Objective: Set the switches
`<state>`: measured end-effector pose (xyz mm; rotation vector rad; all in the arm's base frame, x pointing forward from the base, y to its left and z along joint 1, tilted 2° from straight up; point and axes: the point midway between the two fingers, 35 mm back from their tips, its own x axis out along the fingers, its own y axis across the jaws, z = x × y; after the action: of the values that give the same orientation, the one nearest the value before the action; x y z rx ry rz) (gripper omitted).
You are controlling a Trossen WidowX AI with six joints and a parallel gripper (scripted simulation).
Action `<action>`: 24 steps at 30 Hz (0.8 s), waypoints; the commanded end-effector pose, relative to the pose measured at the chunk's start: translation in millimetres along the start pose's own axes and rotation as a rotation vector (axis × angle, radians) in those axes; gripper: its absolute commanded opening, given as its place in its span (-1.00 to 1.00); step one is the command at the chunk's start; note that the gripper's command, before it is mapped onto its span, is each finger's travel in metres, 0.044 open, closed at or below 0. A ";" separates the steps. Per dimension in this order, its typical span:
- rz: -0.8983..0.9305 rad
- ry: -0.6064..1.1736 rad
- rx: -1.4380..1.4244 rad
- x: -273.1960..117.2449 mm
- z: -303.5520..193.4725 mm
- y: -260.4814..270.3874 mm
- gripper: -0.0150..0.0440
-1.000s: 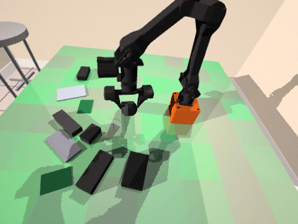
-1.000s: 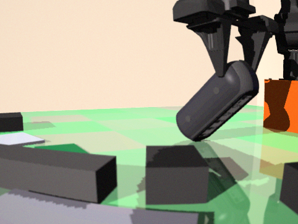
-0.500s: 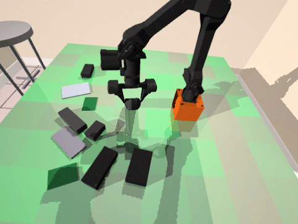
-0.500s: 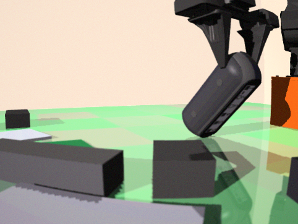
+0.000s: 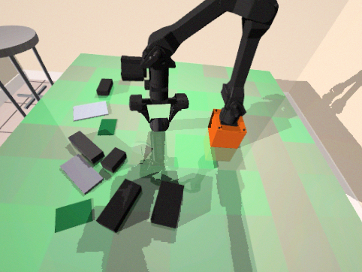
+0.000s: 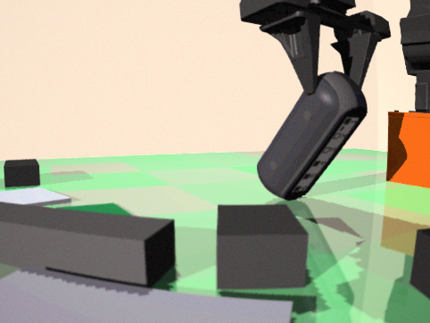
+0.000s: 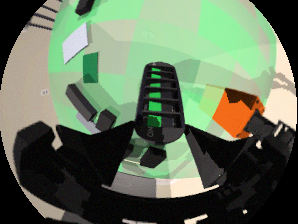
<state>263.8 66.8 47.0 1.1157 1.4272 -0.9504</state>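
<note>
The dark grey controller unit [image 5: 159, 125] [image 6: 298, 138] [image 7: 163, 134] is tilted steeply, its upper end between the fingertips. Its lower end touches the bench. My gripper [image 5: 159, 119] [image 6: 335, 89] [image 7: 160, 126] is shut on the unit, one finger on each side. In the wrist view the slatted switch face shows green patches in a row and "ON" at the near end. In the exterior view a narrow strip with printed marks shows at a sharp slant. The six label squares cannot be read.
Dark blocks [image 5: 119, 205] [image 5: 167, 204] [image 5: 113, 160] [image 5: 85, 146] [image 5: 104, 87], pale plates [image 5: 91, 110] [image 5: 81, 173] and green plates [image 5: 73, 215] [image 5: 107, 127] lie on the bench. An orange box [image 5: 227, 137] [image 6: 412, 152] [image 7: 232, 114] stands to the right, under part of the arm.
</note>
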 end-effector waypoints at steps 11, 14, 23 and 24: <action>0.003 0.021 0.000 -7.1 13.7 0.9 0.65; 0.003 0.027 0.000 -8.2 16.1 0.9 0.65; 0.003 0.044 0.000 -11.2 23.2 0.9 0.65; 0.003 0.046 0.000 -11.5 24.0 0.9 0.65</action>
<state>268.3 48.5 53.6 1.1460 1.4682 -0.9283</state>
